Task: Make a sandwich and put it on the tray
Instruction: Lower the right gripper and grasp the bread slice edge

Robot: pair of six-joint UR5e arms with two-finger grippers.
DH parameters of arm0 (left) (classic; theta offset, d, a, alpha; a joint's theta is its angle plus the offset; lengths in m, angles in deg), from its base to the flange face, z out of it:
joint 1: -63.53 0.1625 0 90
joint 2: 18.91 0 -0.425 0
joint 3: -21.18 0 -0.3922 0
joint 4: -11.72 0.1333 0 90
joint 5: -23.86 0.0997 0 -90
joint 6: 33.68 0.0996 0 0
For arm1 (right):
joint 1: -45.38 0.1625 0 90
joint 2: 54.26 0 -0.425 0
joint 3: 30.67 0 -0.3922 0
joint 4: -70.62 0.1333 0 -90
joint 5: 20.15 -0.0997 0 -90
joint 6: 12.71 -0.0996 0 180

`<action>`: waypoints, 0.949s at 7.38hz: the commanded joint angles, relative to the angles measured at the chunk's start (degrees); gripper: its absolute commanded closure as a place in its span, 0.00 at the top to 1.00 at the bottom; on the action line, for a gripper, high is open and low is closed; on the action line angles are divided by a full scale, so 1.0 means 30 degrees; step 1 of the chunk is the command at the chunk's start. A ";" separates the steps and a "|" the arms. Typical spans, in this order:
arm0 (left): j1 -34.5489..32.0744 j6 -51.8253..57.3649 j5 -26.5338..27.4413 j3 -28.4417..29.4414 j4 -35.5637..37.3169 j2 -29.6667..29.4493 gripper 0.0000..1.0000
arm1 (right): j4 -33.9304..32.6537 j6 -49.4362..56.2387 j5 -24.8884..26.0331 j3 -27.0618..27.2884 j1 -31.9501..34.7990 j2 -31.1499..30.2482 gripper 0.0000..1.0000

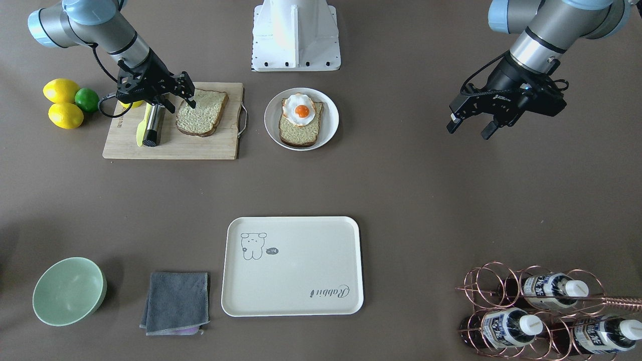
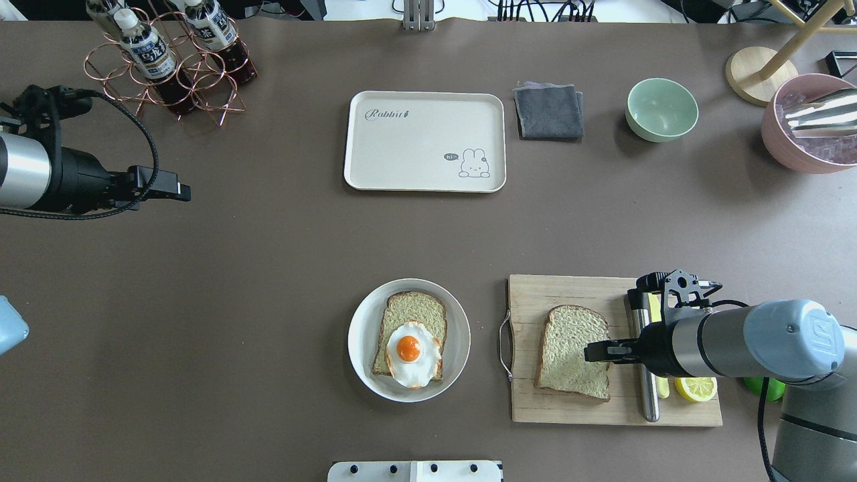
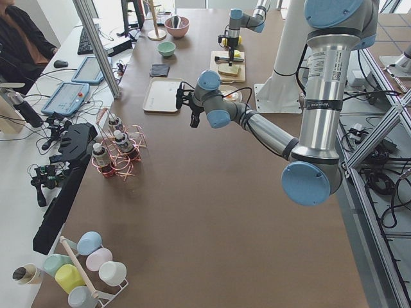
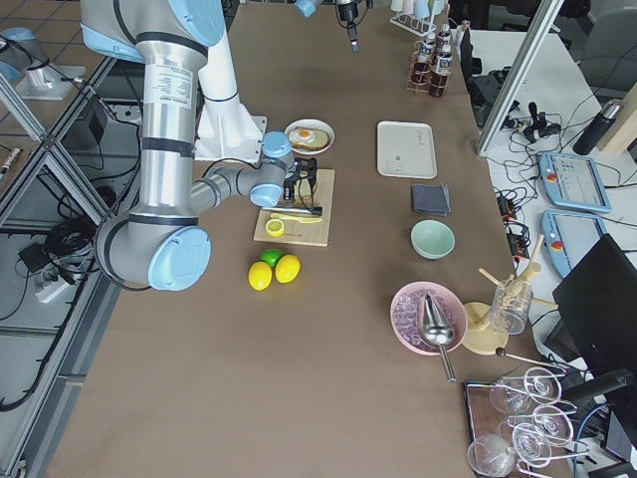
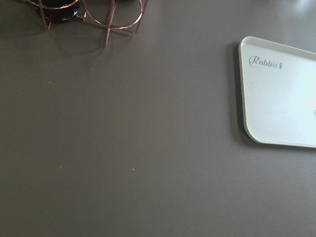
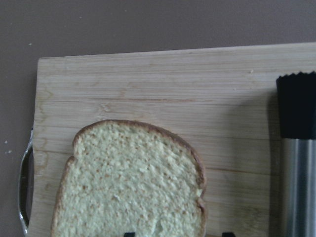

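While the right arm bends low over the cutting board (image 1: 125,145), the right gripper (image 1: 182,104) hangs at the edge of the board slice (image 1: 200,119) that faces the steel-handled tool (image 1: 153,125). Jaws spread, nothing pinched. Wrist view: two black fingertips (image 6: 129,234) at the bottom edge, one over the crumb, the other past the crust over wood. Contact with the bread: cannot tell.

Sandwich not assembled. Board slice lies flat on the wood. Plate slice (image 1: 300,134) lies on the round white plate (image 1: 329,120), which sits just beside the board's handle end. Fried egg (image 1: 299,110) on top of it, yolk up, overhanging the end toward the robot's base.

Tray (image 1: 311,250) sits across the table on the operators' side, well apart from both slices, rabbit drawing and "Rabbit" script on its face.

Left gripper (image 1: 470,130) hovers above the brown tabletop on the robot's left, well apart from the plate. Fingers parted, holding nothing. Its wrist camera looks down on table, two tray corners and the feet of the copper wire rack (image 1: 494,286).

Two lemons (image 1: 61,90) and a lime (image 1: 87,99) lie just off the board's far end. Lemon half (image 2: 696,388) is on the board by the tool. Grey cloth (image 1: 176,301) lies just beside the tray, green bowl (image 1: 69,291) beyond it. The rack holds bottles.
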 commanded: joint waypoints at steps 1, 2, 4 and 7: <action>0.0000 0.0000 0.0000 0.0036 0.0000 0.0000 0.98 | 0.0000 -0.0029 0.0000 -0.0138 -0.0015 0.0035 0.23; 0.0000 0.0000 0.0000 0.0065 0.0000 0.0000 0.98 | 0.0000 -0.0029 0.0000 -0.0050 -0.0015 0.0064 0.00; 0.0000 0.0000 0.0000 0.0095 0.0000 0.0000 0.98 | 0.0030 -0.1131 0.0495 -0.0020 -0.0014 0.0151 0.00; 0.0000 0.0029 0.0000 0.0182 0.0000 -0.0087 0.97 | 0.0030 -0.1611 0.0120 0.0678 0.0305 0.0855 0.00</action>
